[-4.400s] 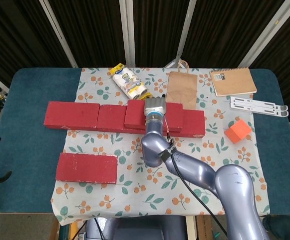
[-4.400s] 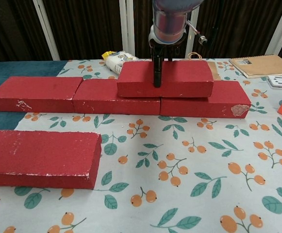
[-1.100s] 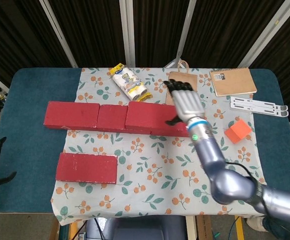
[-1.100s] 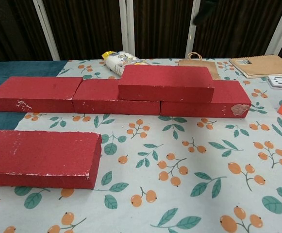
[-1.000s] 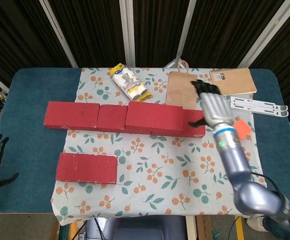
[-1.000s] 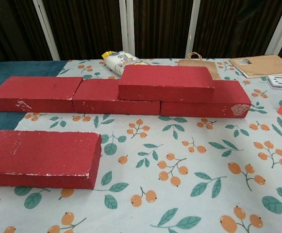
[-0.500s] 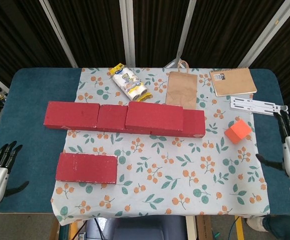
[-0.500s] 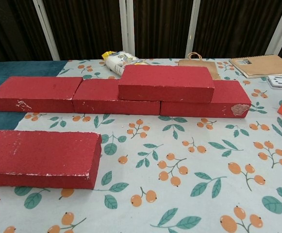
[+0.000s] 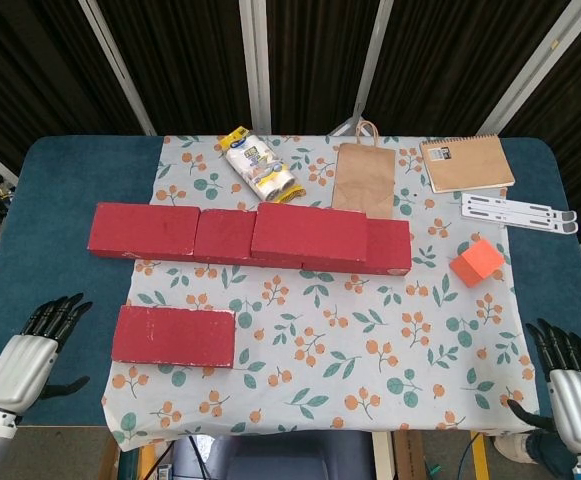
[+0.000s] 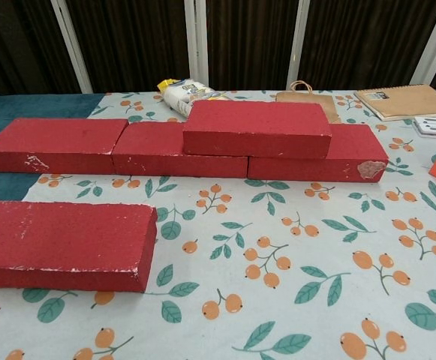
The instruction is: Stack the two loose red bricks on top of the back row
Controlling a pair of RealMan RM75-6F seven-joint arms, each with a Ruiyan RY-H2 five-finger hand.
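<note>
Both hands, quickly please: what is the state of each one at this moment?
Left hand: open, holding nothing, near the table's front left edge.
Right hand: open, holding nothing, at the front right corner.

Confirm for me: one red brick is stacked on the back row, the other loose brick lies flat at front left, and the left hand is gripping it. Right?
Not quite. The left hand grips nothing; the head view shows it open, beside the loose brick and apart from it. The rest holds: one stacked brick sits on the back row, the other lies flat at front left.
</note>
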